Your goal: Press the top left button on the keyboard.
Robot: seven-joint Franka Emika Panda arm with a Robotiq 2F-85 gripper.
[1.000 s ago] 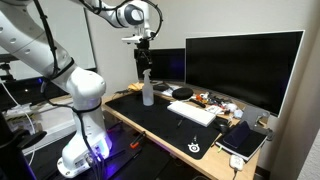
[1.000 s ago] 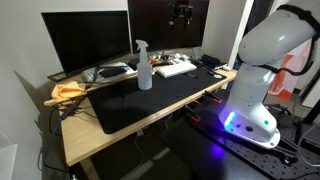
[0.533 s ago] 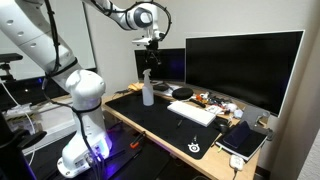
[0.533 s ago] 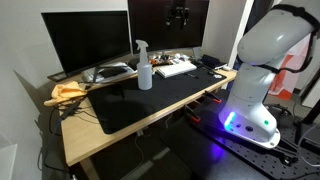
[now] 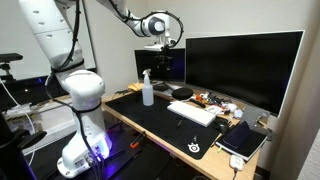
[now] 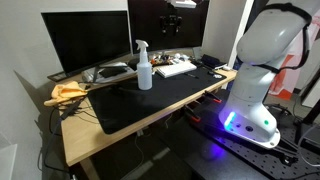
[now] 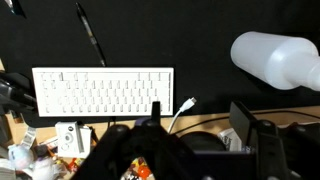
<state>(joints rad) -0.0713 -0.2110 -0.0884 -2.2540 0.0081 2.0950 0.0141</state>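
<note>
The white compact keyboard (image 5: 192,112) lies flat on the black desk mat in front of the big monitor; it also shows in an exterior view (image 6: 175,68). In the wrist view the keyboard (image 7: 100,92) lies below the camera, left of centre. My gripper (image 5: 165,64) hangs high above the desk, well above the keyboard, in front of the smaller dark screen. In the wrist view its two dark fingers (image 7: 200,115) stand apart, open and empty, near a loose white cable end.
A white spray bottle (image 5: 148,90) (image 6: 144,68) (image 7: 275,58) stands on the mat beside the keyboard. The large black monitor (image 5: 245,65), a dark notebook-like slab (image 5: 243,138), small clutter behind the keyboard (image 5: 205,99) and a yellow cloth (image 6: 68,90) occupy the desk.
The arm has swung sideways and a little lower, carrying the gripper from above the spray bottle toward the space over the keyboard. Nothing on the desk has moved.
</note>
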